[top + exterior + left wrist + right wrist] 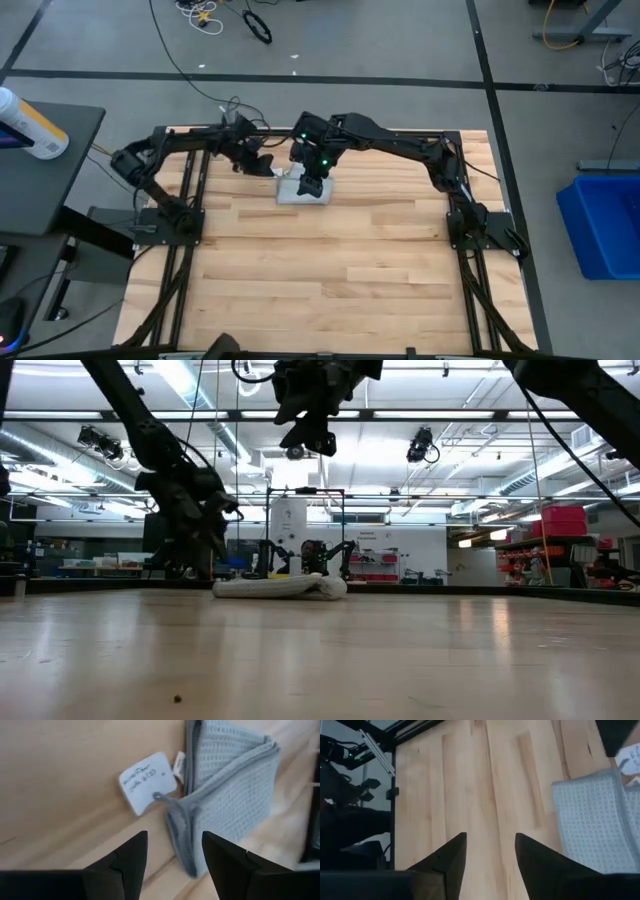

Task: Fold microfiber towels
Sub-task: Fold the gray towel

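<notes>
The light grey-blue towel [302,190] lies folded into a small thick rectangle on the wooden table near its far edge; it also shows in the low view [282,587] and the right wrist view [592,822]. A white paper tag [146,782] on a loop lies on the wood beside the towel's corner [182,812]. My left gripper [174,851] is open above that corner, just left of the towel [262,165]. My right gripper [490,851] is open above the towel's right part [312,184], well clear of it in the low view [312,435].
Bare wood lies in front of the towel toward the near edge [320,280]. Black frame rails [180,200] run along both table sides. A blue bin [610,225] stands on the floor at the right, a side table with a bottle [30,125] at the left.
</notes>
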